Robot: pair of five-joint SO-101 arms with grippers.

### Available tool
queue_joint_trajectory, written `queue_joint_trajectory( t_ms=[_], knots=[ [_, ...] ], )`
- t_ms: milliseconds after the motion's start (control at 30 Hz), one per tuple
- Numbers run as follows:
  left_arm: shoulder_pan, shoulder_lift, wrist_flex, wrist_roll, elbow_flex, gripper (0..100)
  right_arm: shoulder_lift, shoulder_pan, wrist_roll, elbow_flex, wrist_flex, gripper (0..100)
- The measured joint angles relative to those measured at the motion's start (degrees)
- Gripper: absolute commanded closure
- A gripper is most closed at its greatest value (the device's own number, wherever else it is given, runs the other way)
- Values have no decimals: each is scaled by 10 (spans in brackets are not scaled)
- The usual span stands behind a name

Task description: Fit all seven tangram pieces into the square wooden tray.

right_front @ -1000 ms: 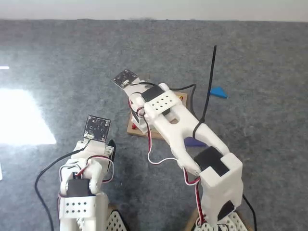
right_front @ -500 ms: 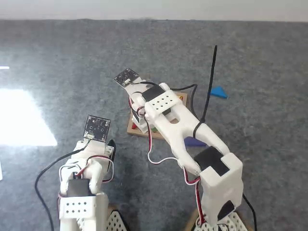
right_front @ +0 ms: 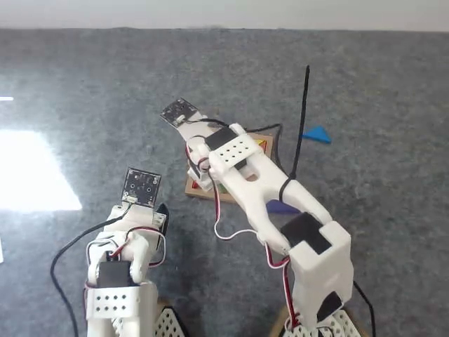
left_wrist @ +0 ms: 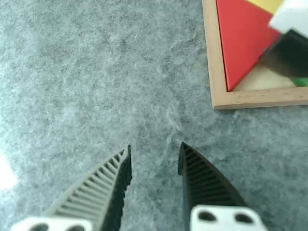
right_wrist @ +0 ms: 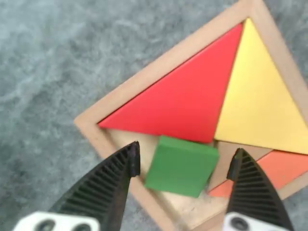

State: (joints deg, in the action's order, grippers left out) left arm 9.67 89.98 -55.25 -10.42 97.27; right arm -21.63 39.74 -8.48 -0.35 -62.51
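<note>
Tabletop (right_front: 105,84) of grey felt is being looked down on in the high view, with two arms being raised from its near edge. The left arm (right_front: 130,246) is being held short over bare felt, well apart from the tray (right_front: 195,188). The right arm (right_front: 245,168) is being stretched out over the tray, so that most of the wooden frame is being hidden beneath it. A purple piece (right_front: 280,206) is being shown on the felt just beside the right arm and partly covered by it. A blue piece (right_front: 316,135) is being shown farther out, apart from the tray.

In the left wrist view, the left claw (left_wrist: 155,148) is being held narrowly apart above bare felt, with nothing between its fingers. A corner of the tray (left_wrist: 217,77) is being shown beyond it. The red triangle (left_wrist: 240,38) is being seated inside that corner, against the rim. A strip of the yellow triangle (left_wrist: 276,4) is being cut off by the picture's edge, and part of the right arm (left_wrist: 291,17) is being shown over the tray.

In the right wrist view, the right claw (right_wrist: 186,153) is being held wide apart over the tray (right_wrist: 163,65). The green square (right_wrist: 182,166) is being flanked by its fingers, with a gap left on each side. The square is being rested inside the tray, with one edge up against a shorter side of the red triangle (right_wrist: 178,103); whether it is being laid flat cannot be told. The yellow triangle (right_wrist: 257,106) is being fitted edge to edge with the red one, and an orange piece (right_wrist: 284,166) is being shown just beside it. Bare tray floor is being left around the green square.
</note>
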Motion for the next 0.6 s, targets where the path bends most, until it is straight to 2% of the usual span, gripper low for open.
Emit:
queue_joint_trajectory(
  t_ms=[233, 600],
  knots=[
    [0, 0, 0, 0, 0, 848, -1, -23, 0, 55, 87, 713],
    [0, 0, 0, 0, 0, 848, 5, -22, -2, 69, 94, 713]
  ],
)
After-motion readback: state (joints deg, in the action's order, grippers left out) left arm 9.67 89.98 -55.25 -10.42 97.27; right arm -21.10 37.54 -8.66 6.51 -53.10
